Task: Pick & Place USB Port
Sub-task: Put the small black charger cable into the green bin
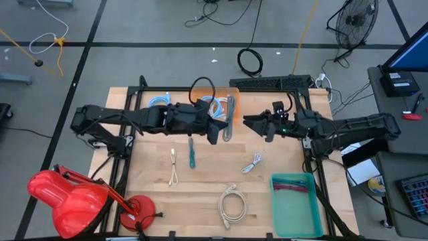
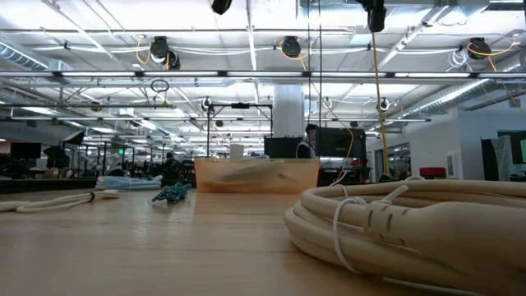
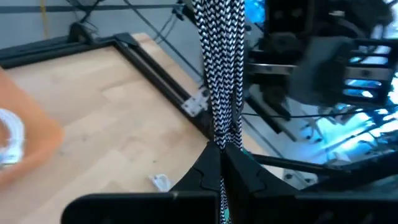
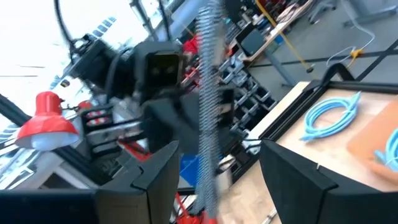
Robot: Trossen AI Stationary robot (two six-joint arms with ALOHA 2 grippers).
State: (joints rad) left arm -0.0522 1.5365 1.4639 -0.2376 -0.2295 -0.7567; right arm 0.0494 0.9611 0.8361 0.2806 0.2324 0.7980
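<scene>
Bare table lies open between the white cable coil and teal cable.

Black-and-white braided cable — orange bin, teal tray

1. From above we see even, bright light on the wooden table, with only faint shadows under the arms.
2. At table height, ceiling lights glare across the upper frame; the coiled white cable at lower right is soft.
3. Both wrist views are motion-blurred, the braided cable least so in the left one only.
</scene>
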